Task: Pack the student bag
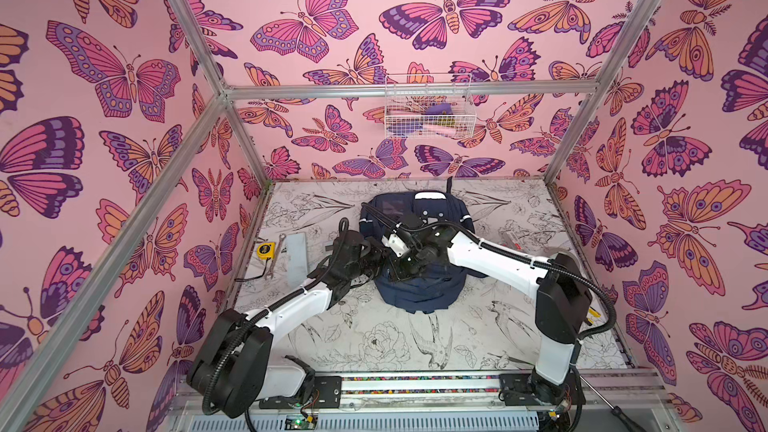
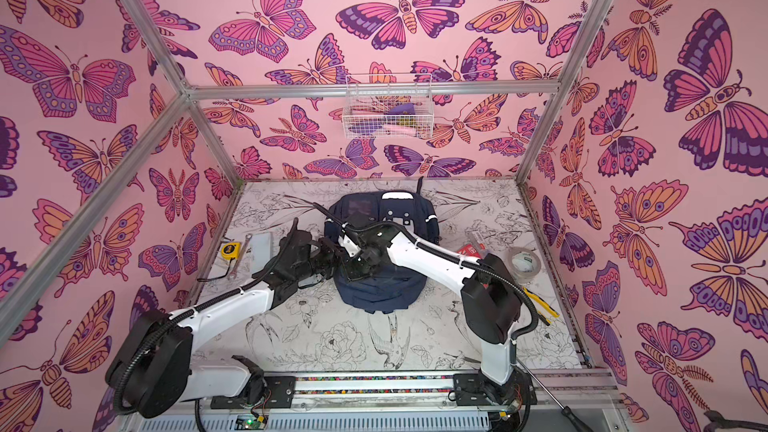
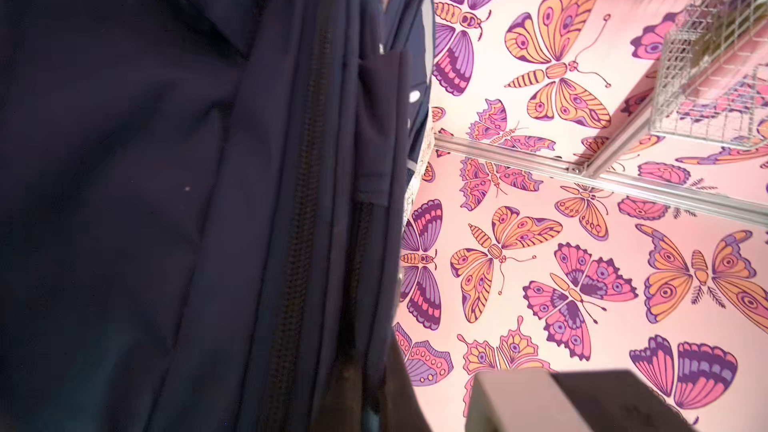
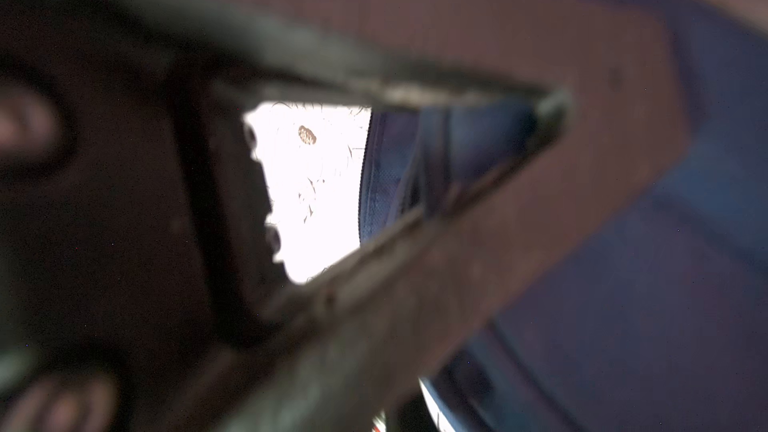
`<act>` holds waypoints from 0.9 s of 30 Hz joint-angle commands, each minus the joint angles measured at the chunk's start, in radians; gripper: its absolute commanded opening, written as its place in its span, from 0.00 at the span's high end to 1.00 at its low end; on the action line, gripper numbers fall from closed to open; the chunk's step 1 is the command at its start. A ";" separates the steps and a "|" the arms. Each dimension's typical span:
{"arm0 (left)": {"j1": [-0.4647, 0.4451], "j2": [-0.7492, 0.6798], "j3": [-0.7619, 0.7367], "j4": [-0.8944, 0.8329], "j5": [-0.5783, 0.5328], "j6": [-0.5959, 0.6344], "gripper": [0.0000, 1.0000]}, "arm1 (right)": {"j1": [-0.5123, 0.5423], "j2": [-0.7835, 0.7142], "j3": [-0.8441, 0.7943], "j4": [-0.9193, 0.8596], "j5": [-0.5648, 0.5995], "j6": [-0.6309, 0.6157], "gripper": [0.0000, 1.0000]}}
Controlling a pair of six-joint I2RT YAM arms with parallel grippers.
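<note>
Student bag lies mid-table. Left gripper and right gripper are both pinched closed at its left side, near a zip; what they pinch, I cannot tell. I'd pull slowly along the zip, keeping the fabric taut.
</note>
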 commanded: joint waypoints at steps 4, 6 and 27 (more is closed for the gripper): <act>-0.026 -0.028 -0.040 0.145 0.036 -0.036 1.00 | 0.030 -0.011 -0.041 0.210 0.017 0.086 0.93; -0.024 -0.036 -0.055 0.149 0.037 -0.007 1.00 | 0.029 -0.030 -0.074 0.221 0.032 0.100 0.72; 0.217 0.106 0.255 -0.909 -0.311 0.813 0.00 | 0.069 -0.511 -0.404 0.011 0.598 0.217 0.16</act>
